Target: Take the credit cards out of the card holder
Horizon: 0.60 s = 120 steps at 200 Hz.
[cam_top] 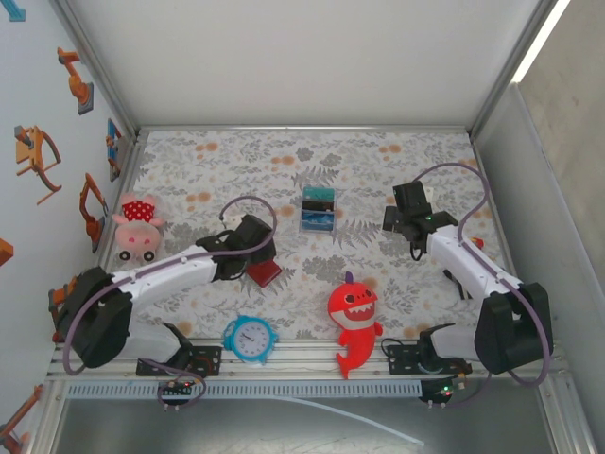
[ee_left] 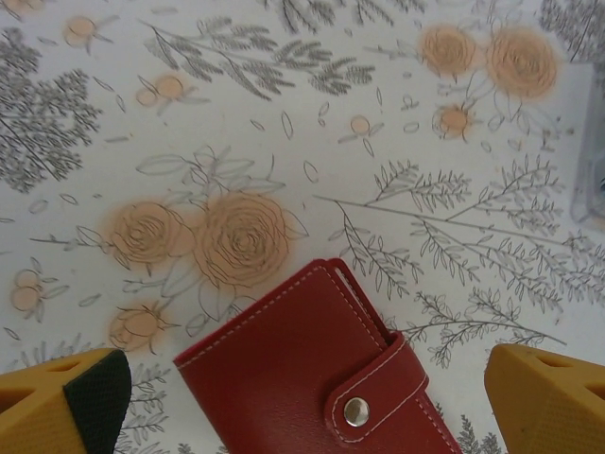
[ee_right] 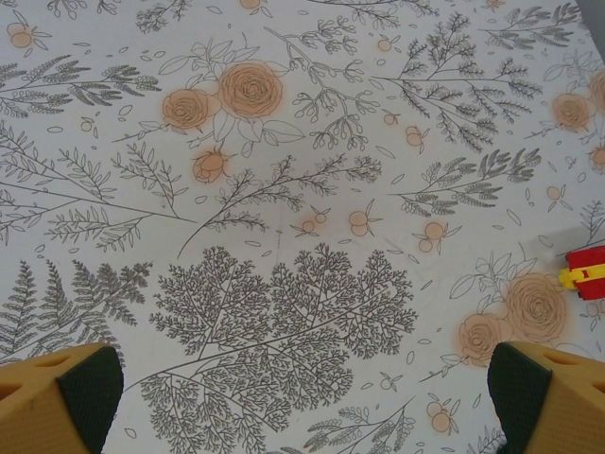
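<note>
Left wrist view shows me the card holder (ee_left: pixel 312 369) snapped shut under my released left gripper (ee_left: pixel 307 402), the right gripper (ee_right: pixel 304 392) released well apart from it, so I judge the credit cards all remain inside.

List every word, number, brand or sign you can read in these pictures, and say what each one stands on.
No text can be read anywhere.
The clock dial: marks too small to read.
The card holder: plain red, with a snap, no brand showing.
The teal and blue object: any print too small to tell.
The wall stickers: pictures, no words.
</note>
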{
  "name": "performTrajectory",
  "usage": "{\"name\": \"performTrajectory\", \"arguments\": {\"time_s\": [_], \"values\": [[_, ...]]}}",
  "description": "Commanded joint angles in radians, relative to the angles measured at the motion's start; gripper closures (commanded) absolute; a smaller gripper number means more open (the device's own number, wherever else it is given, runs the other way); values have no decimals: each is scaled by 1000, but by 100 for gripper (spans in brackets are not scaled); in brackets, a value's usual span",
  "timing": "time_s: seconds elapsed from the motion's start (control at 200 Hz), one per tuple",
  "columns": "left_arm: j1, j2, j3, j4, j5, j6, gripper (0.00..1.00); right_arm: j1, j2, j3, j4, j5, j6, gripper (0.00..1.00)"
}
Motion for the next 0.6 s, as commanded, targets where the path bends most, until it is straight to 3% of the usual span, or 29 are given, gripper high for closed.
{"name": "performTrajectory", "arguments": {"time_s": [0.0,0.326,0.596], "values": [[-16,53,32,-34,46,-43,3,8,-15,5,-1,-31,33,1],[-39,176,98,-123,60,-69,3,8,-23,-37,32,-63,29,1],[-85,280,198,-328,-2,-65,3,8,-30,-53,56,-69,7,1]]}}
